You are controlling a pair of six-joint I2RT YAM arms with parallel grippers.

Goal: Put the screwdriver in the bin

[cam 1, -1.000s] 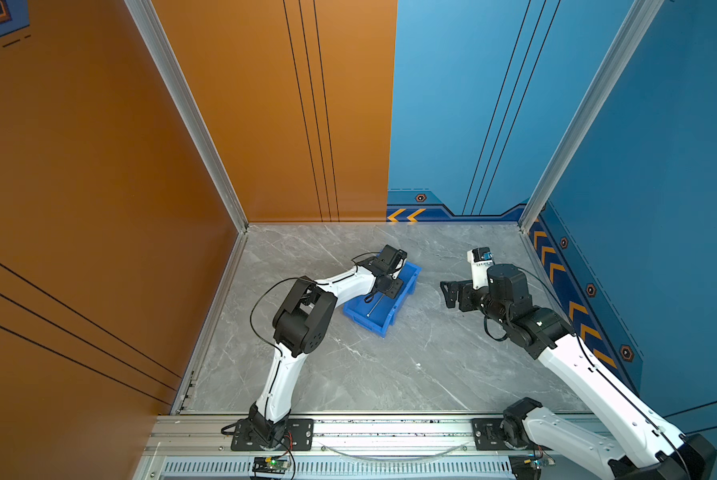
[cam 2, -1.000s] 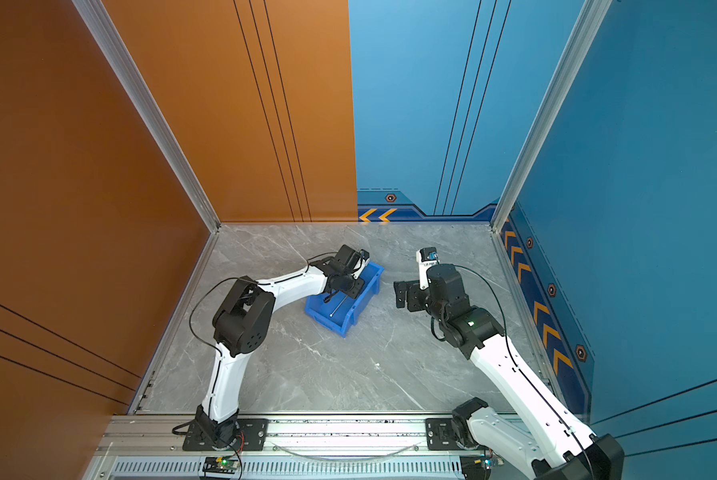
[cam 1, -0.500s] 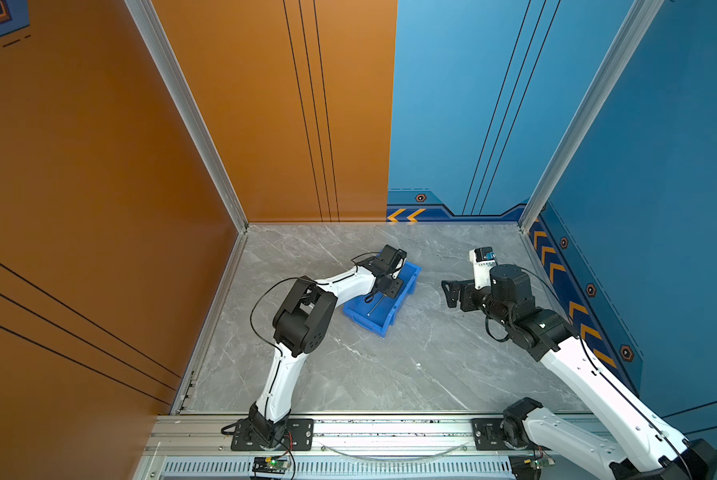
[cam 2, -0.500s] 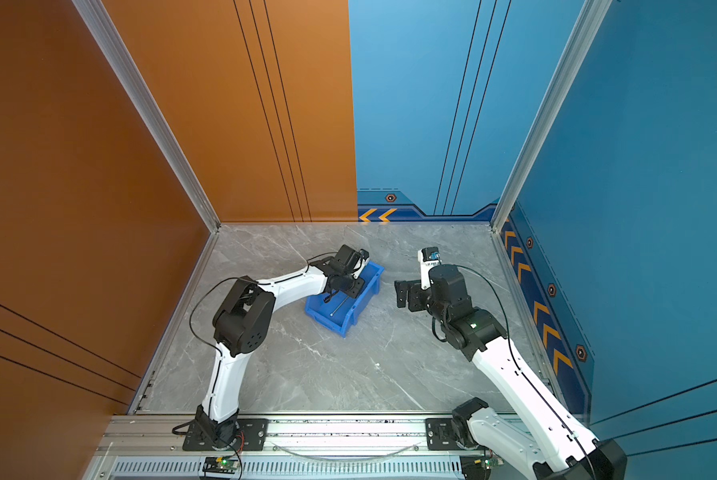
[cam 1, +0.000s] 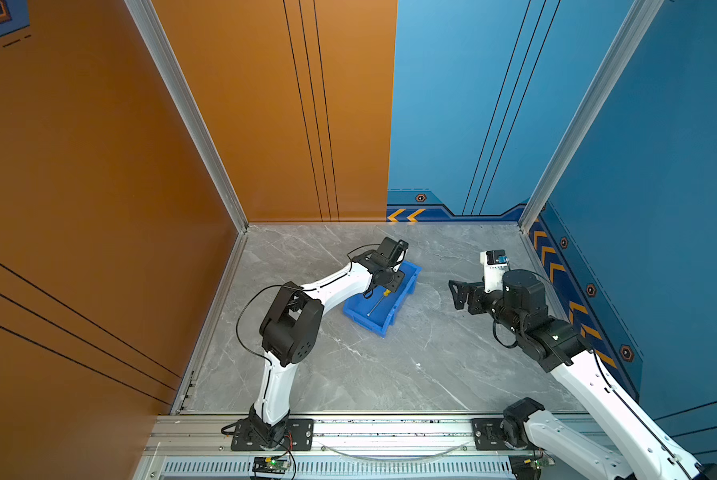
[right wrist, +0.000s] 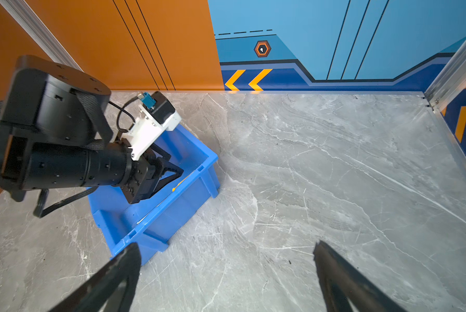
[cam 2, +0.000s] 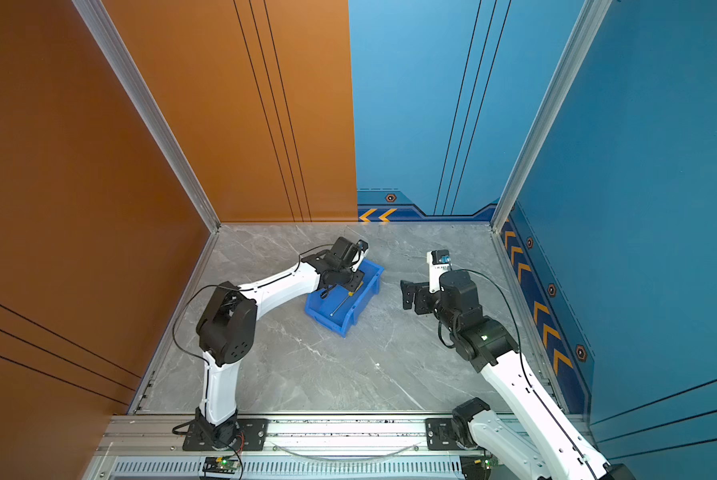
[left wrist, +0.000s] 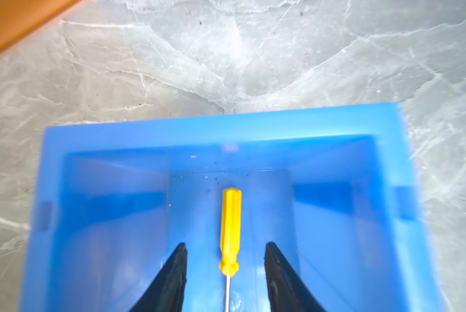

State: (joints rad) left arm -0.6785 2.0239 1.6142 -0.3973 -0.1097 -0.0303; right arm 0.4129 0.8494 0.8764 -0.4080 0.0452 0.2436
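Both top views look steeply down from above my aluminium base rail over the whole grey marbled tabletop. My left wrist camera peers closely into the bright blue plastic bin; my right wrist camera views it low, from farther off.

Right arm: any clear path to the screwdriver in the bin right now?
Probably not. The left gripper reaches into the bin, its open fingers straddling the yellow handle of the screwdriver. The right gripper, open, hangs over bare tabletop beside the bin; only the shaft end looks free.
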